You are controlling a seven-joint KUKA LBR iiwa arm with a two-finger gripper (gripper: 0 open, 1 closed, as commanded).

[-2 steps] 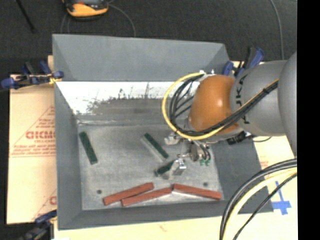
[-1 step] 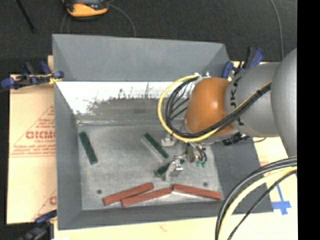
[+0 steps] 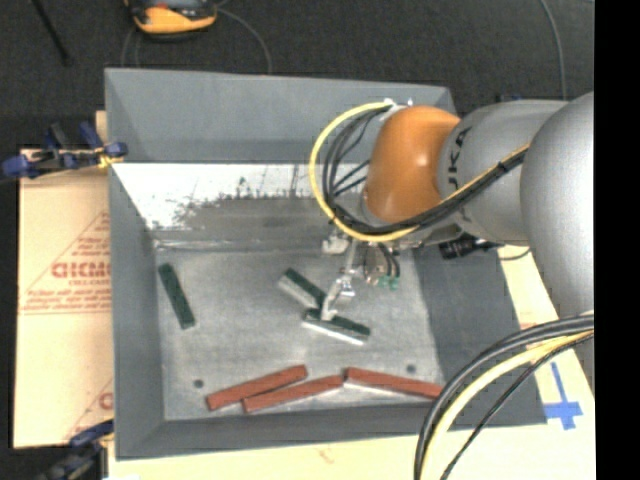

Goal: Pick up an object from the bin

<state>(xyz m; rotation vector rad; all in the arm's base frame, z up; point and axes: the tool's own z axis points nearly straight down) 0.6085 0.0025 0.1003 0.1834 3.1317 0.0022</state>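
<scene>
Dark green bar (image 3: 176, 295) left, three red-brown bars (image 3: 300, 391) at front, orange device (image 3: 170, 5) outside

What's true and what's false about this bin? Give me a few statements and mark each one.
1. Three reddish-brown bars lie along the bin's lower edge in the view. True.
2. A dark green bar lies by itself on the bin's left side. True.
3. That dark green bar touches the reddish-brown bars. False: bare floor separates them.
4. The arm reaches in from the view's left. False: it comes in from the right, its orange cover above the bin.
5. A silver-grey bar lies near the middle of the bin. True.
</scene>
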